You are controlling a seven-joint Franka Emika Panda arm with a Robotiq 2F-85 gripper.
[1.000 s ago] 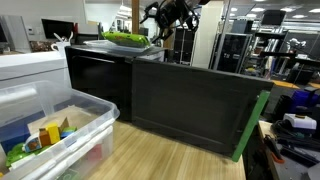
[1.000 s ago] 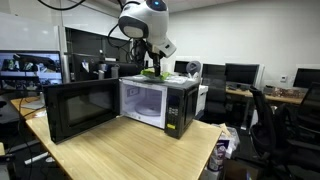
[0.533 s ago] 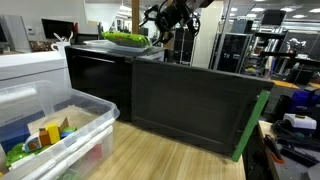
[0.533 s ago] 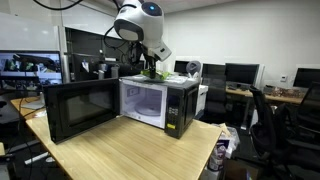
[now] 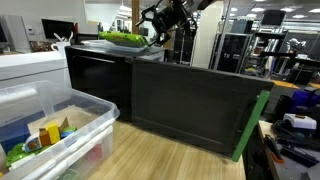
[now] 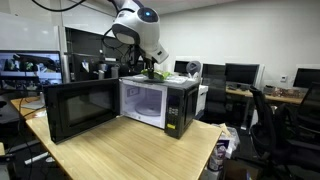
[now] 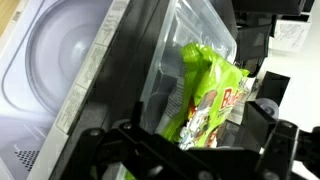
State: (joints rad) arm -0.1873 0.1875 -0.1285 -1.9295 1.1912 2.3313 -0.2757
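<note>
- The wooden table (image 6: pixel 130 150) carries the microwave (image 6: pixel 165 105), which stands near its middle.
- The microwave's door (image 6: pixel 80 108) is swung fully open to the side. The glass turntable (image 7: pixel 55 50) inside shows in the wrist view.
- The robot arm (image 6: pixel 135 20) bends down over the microwave's roof.
- A clear plastic bin (image 5: pixel 70 125) of coloured odds and ends stands in the foreground in an exterior view, apart from the microwave.
- A clear plastic pack (image 7: pixel 195 35) lies on the microwave's roof.
- The green snack bag (image 7: pixel 210 95) lies on top of that pack, near the roof's front edge.
- The gripper (image 6: pixel 148 68) hovers just above the green snack bag, its jaws spread wide and holding nothing.
</note>
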